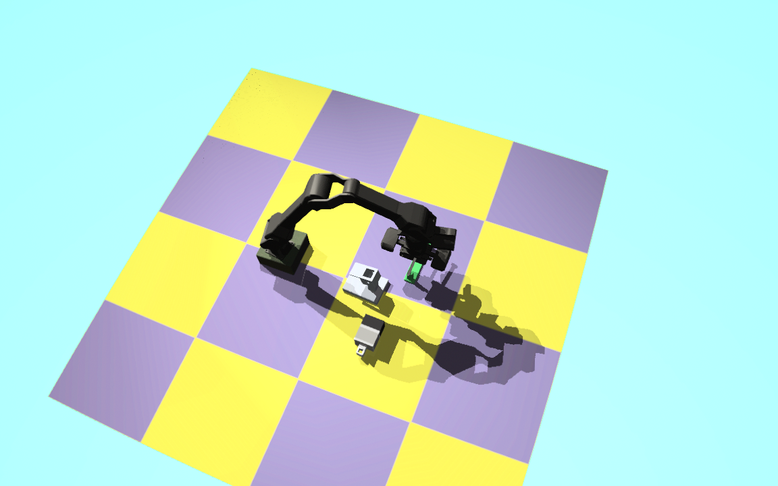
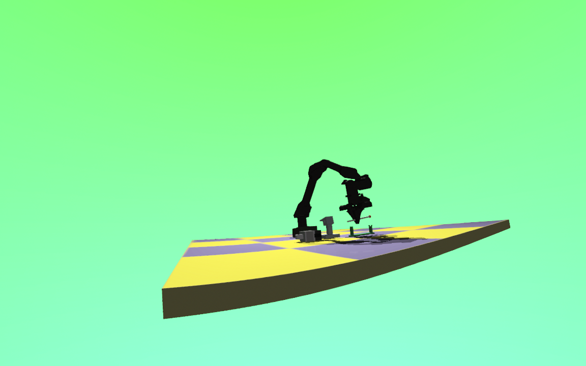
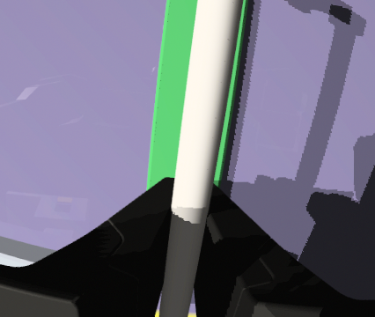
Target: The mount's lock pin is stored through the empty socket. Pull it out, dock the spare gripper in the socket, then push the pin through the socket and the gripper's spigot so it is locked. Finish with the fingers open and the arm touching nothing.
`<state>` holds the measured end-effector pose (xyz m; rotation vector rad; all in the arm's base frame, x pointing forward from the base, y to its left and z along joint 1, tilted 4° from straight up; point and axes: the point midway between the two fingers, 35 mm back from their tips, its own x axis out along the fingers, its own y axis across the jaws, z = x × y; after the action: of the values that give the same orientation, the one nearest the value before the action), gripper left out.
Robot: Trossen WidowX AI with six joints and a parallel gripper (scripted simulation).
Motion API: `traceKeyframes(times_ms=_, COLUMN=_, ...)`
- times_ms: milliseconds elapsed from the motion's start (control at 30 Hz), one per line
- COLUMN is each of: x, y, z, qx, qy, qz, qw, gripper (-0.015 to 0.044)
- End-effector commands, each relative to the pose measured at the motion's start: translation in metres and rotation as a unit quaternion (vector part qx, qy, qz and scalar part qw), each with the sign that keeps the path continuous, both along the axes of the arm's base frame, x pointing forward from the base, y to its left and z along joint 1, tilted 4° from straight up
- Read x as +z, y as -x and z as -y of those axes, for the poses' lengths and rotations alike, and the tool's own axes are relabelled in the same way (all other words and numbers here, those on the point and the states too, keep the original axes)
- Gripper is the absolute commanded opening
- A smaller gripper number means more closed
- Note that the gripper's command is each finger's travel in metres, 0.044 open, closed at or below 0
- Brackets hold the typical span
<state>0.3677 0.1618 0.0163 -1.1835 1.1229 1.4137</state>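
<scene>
My gripper is shut on the lock pin, a pale round rod with a small orange-brown head. It holds the pin crosswise, slightly tilted, above the green cradle; in the exterior view a gap shows between them. The white mount stands upright, its square socket opening dark and empty from above. The spare gripper, a grey block with a small holed spigot, lies on the checkered top near the mount. My fingertips are hidden in the top view.
The arm's dark base stands left of the mount in the top view, with the arm arching over toward the cradle. The mount stands between the base and the cradle. The checkered top ends in open edges all round.
</scene>
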Motion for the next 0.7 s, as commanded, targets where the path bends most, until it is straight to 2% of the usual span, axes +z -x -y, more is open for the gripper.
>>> traceKeyframes(times_ms=0, x=-0.007, y=0.002, z=0.001, qx=0.003, qy=0.001, qz=-0.002, qw=1.0, gripper=0.0)
traceKeyframes(times_ms=667, x=-0.036, y=0.003, z=0.001, qx=0.002, qy=-0.002, qz=0.004, qw=1.0, gripper=0.0)
